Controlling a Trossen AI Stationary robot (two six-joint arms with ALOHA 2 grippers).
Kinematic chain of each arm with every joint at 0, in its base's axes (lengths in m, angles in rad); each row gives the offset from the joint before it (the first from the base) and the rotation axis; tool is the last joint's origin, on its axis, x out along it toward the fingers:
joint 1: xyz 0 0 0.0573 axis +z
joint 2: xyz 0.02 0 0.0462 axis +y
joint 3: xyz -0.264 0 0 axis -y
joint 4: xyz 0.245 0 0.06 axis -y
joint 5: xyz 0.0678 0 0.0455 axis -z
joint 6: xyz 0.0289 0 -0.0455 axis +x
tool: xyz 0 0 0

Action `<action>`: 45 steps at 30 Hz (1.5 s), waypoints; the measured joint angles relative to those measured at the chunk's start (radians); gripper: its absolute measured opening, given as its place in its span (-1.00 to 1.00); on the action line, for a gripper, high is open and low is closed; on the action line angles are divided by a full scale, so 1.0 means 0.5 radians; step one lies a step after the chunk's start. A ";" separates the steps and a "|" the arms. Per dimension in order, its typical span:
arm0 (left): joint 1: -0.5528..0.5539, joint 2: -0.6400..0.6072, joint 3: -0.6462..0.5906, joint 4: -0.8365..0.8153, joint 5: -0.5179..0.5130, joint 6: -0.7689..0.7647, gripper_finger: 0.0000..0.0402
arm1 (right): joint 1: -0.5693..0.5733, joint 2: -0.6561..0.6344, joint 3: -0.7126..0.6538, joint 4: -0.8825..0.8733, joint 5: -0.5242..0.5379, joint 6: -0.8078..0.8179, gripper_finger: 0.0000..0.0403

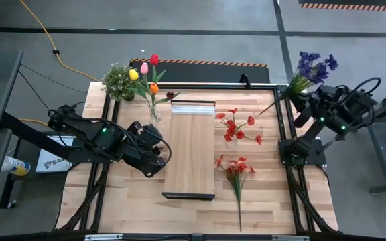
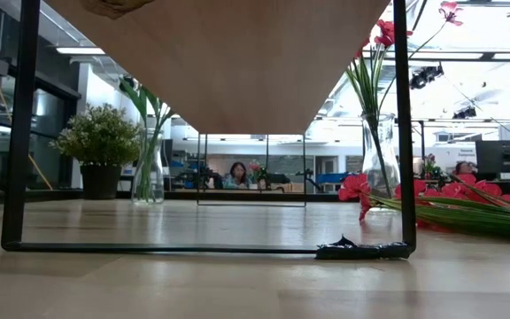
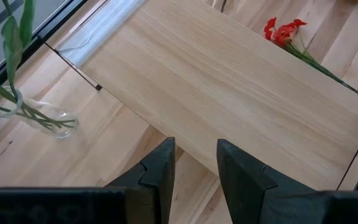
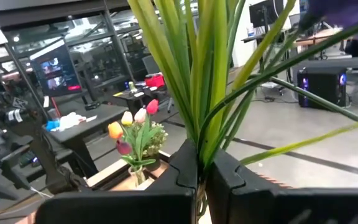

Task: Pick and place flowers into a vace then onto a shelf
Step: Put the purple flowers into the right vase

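Left tool ajar, right tool clamped

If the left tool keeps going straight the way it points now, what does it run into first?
Most likely the shelf: the left tool, fingers apart and empty, points across its near edge onto the light board. The red-petalled spray lies beyond its far side. How high the tool sits above the board is unclear.

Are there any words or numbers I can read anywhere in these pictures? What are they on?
"SA": dark letters, cut off, on a white box beside the table, behind the left arm in the high view; the rest is hidden.
Screens in the room behind, right wrist view: too blurred to read.
Nothing else readable.
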 joint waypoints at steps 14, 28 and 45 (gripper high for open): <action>0.000 0.000 0.000 0.000 0.001 0.001 -0.24 | -0.124 0.001 -0.355 -0.006 0.000 0.530 -1.00; 0.000 0.000 0.000 -0.002 0.006 0.006 -0.24 | -0.230 0.001 -0.627 -0.006 -0.002 1.000 -1.00; 0.000 0.000 0.000 -0.002 0.006 0.008 -0.24 | -0.235 0.121 -0.738 -0.021 -0.002 1.252 -1.00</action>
